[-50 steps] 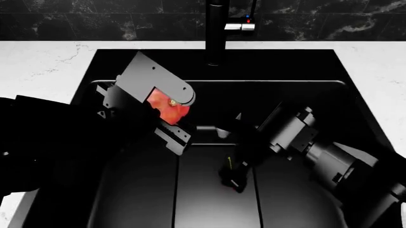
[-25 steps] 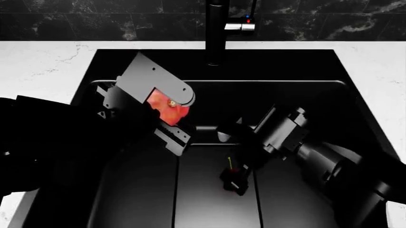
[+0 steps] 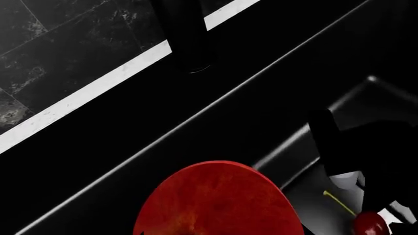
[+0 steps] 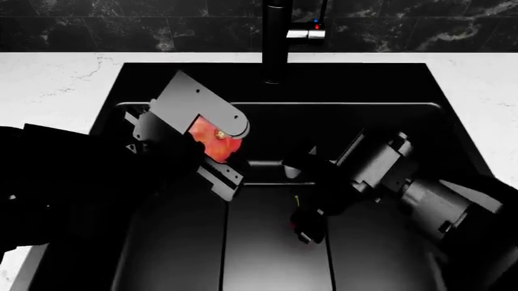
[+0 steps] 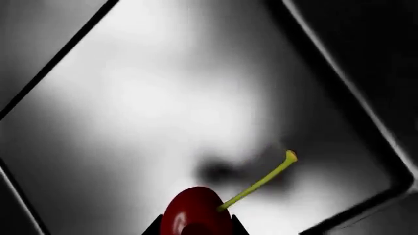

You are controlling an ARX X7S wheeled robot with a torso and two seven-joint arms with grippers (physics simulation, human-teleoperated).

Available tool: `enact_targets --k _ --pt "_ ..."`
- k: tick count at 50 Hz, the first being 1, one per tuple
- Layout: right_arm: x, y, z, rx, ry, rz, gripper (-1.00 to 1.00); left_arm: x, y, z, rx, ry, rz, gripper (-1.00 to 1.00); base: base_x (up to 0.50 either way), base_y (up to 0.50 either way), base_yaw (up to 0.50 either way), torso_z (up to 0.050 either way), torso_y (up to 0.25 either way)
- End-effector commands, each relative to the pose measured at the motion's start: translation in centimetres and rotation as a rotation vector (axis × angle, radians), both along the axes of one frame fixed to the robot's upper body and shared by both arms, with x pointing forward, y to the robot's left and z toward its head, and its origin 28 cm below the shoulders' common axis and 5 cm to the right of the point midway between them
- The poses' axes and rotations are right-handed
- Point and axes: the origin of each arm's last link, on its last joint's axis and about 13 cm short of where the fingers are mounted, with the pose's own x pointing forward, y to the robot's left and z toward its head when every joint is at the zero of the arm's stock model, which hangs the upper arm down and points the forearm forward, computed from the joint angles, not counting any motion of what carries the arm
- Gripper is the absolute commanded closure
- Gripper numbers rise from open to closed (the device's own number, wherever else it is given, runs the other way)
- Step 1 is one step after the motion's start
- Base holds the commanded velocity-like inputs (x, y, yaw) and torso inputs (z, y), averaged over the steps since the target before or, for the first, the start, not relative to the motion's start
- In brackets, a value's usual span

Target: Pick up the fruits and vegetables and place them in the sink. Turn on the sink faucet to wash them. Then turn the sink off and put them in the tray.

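Since the earlier frames, the cherry (image 5: 196, 211) and the right gripper (image 4: 307, 227) pinching it shifted slightly right over the sink's (image 4: 356, 85) raised middle panel. Its stem shows only in wrist views. Left gripper (image 4: 212, 140) clamps the red fruit (image 4: 217, 140) near the back-left wall, below the faucet (image 4: 276, 42).

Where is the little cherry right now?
The cherry sits low in the sink, at the right gripper's tips, right of the big red fruit.

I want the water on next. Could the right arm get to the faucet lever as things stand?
Probably not yet: the right gripper sits low in the sink, apparently shut on the cherry. The lever itself is unobstructed.
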Motion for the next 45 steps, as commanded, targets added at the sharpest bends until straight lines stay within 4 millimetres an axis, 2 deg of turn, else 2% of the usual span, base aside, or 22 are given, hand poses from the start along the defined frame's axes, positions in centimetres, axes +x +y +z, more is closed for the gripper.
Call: enact_targets --k 1,12,22,33,45 --pt "-1.7 -1.1 2.5 0.014 -0.084 -0.015 1.00 0.0 0.0 0.0 -0.002 -0.006 0.007 1.00 0.00 0.00 0.00 0.000 0.000" --pt "-3.1 -2.5 4.7 0.058 -0.183 -0.047 1.00 0.0 -0.1 0.1 -0.002 -0.007 0.007 1.00 0.00 0.00 0.00 0.000 0.000" --pt "-3.7 -2.6 6.0 0.097 -0.251 -0.043 1.00 0.1 -0.2 0.0 0.005 0.001 0.004 1.00 0.00 0.00 0.00 0.000 0.001" --pt "-4.4 -3.0 6.8 0.121 -0.298 -0.051 1.00 0.2 0.0 -0.2 0.016 0.019 0.027 1.00 0.00 0.00 0.00 -0.003 0.246" --pt "-4.9 -3.8 8.0 0.148 -0.355 -0.078 1.00 1.5 0.7 -0.9 0.037 0.074 0.138 1.00 0.00 0.00 0.00 -0.004 0.250"
